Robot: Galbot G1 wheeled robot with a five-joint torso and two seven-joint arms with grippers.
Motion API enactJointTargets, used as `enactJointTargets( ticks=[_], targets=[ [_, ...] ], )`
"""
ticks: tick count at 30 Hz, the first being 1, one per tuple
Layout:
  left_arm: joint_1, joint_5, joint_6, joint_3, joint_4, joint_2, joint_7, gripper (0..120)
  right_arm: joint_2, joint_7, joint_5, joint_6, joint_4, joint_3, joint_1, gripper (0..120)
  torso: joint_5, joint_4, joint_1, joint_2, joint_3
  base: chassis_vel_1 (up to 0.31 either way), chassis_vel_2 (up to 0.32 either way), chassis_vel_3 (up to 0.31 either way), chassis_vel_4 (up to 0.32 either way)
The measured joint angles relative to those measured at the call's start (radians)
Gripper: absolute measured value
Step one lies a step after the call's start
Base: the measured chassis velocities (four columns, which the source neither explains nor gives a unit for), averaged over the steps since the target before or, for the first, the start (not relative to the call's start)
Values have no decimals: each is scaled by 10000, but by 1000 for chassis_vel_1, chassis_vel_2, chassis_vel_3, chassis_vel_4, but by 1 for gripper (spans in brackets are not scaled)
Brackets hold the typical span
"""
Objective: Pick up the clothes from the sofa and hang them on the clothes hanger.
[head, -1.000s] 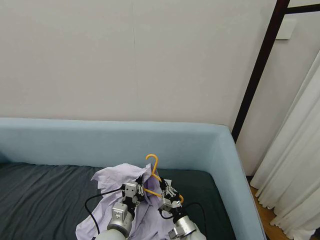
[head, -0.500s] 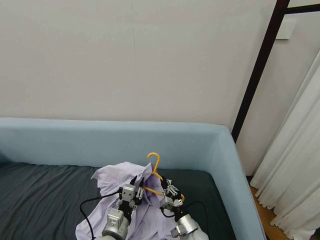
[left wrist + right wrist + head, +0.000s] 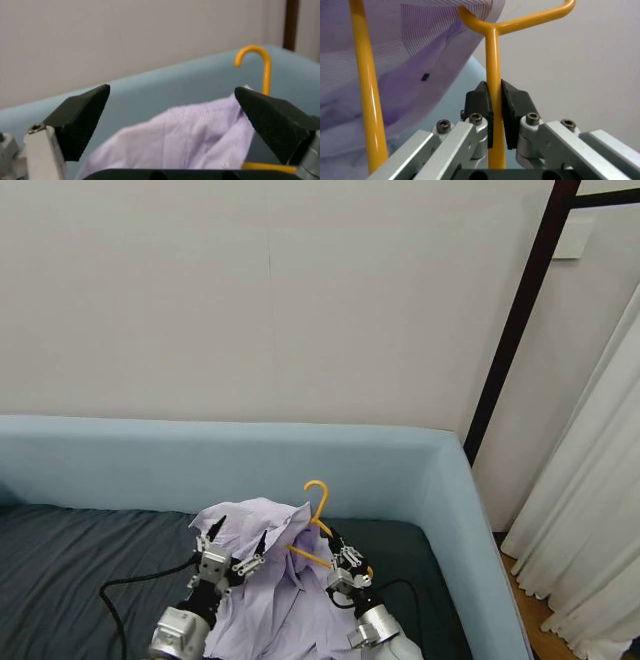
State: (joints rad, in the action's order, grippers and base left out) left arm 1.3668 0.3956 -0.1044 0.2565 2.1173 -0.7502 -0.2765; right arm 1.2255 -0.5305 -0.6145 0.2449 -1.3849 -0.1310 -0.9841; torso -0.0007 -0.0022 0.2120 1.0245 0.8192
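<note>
Yellow hanger (image 3: 492, 56), maybe plastic, right gripper (image 3: 493, 99)

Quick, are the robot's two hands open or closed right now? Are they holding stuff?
Left gripper: open, gripping nothing, by the purple shirt.
Right gripper: shut on the yellow hanger.

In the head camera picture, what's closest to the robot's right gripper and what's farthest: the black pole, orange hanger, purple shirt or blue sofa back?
1. orange hanger: pinched in the right gripper itself.
2. purple shirt: draped on the hanger, just to the gripper's left.
3. blue sofa back: behind it.
4. black pole: beyond the sofa's corner, off to the right.
</note>
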Motion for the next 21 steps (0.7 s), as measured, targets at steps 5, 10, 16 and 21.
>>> enactJointTargets(
  ticks=[5, 10, 16, 21],
  targets=[
    [-523, 1539, -1154, 574, -660, 1387, 1987, 100, -5, -7, -366, 190, -41, 270, -76, 5, 5, 7, 1, 0, 0, 0, 0, 0, 0],
    [-1824, 2436, -2276, 313, -2417, 2475, 4512, 100, -35, 9, -732, 423, -73, 252, -56, 5, 4, 5, 0, 0, 1, 0, 0, 0, 0],
    [-3527, 3625, -3171, -35, -4711, 3160, 8004, 100, -61, 102, -1043, 515, -18, -145, 212, 5, 4, 6, 2, -1, 2, 0, 0, 0, 0],
    [-4027, 4177, -2938, -106, -5543, 3311, 10055, 100, 36, 180, -1448, 517, 22, -577, 550, 5, 3, 10, 1, 0, 2, 0, 0, 0, 0]
  ],
)
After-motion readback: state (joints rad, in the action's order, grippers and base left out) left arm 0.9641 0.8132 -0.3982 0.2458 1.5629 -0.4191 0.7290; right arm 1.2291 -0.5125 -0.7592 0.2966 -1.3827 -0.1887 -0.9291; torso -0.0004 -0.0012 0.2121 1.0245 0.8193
